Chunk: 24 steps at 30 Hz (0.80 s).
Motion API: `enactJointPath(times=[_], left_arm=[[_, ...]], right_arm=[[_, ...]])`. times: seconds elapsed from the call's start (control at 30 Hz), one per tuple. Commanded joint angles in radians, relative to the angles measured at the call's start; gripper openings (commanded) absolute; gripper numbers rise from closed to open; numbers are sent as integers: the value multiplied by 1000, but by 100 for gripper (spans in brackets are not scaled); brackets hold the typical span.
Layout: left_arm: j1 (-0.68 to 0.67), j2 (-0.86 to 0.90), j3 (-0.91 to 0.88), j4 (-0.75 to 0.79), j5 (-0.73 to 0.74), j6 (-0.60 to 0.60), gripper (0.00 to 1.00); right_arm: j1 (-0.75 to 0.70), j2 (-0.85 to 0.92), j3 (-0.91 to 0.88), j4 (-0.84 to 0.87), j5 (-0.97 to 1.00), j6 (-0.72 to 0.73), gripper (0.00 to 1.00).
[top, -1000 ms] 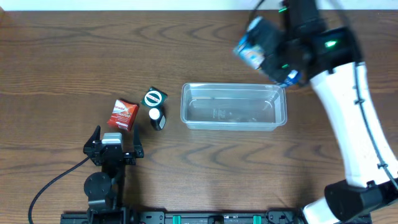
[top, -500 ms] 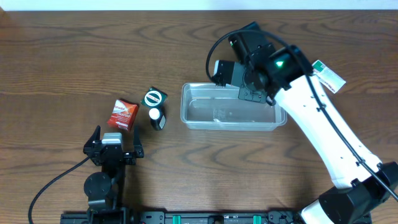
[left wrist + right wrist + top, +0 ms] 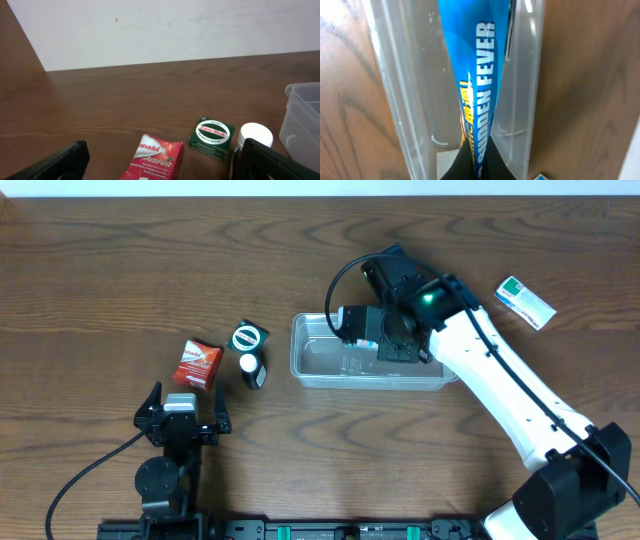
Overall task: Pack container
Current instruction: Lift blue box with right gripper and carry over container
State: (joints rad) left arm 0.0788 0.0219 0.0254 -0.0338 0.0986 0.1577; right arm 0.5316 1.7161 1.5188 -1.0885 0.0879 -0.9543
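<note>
Surface: dark brown wood-grain tabletop (image 3: 120, 260), running up to a plain white wall (image 3: 175, 25) at the back. The left wrist view shows one small red speck on the wall, upper left, and a brown slanted panel (image 3: 15, 55) along the left edge.

Container (image 3: 330, 370): clear and shallow, flat on the tabletop at the centre of the overhead view, long side running left to right. It is upright.

My right fingers (image 3: 460, 171) are clenched on one end of a blue packet (image 3: 475, 75) printed "SUDDEN FEVER". The packet hangs lengthwise over the inside of the container, between its long walls. I cannot tell whether it touches the container floor.

My left fingers (image 3: 55, 162) are released and spread wide, with nothing between them. They sit low at the lower left of the overhead view.

Just left of the container are a green box (image 3: 248, 338) and a small white-capped bottle (image 3: 252, 370), close together. A red packet (image 3: 198, 364) lies further left. A white, green and blue box (image 3: 526, 302) lies apart at the upper right.
</note>
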Motion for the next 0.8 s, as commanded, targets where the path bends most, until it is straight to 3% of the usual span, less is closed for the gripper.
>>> enactJointPath(times=[0.0, 0.77], left_arm=[[5, 2, -21, -26, 18, 6, 98], [5, 2, -21, -26, 18, 6, 98]], right_arm=[[-21, -8, -29, 21, -26, -60, 1], [-136, -5, -207, 218, -108, -156, 1]])
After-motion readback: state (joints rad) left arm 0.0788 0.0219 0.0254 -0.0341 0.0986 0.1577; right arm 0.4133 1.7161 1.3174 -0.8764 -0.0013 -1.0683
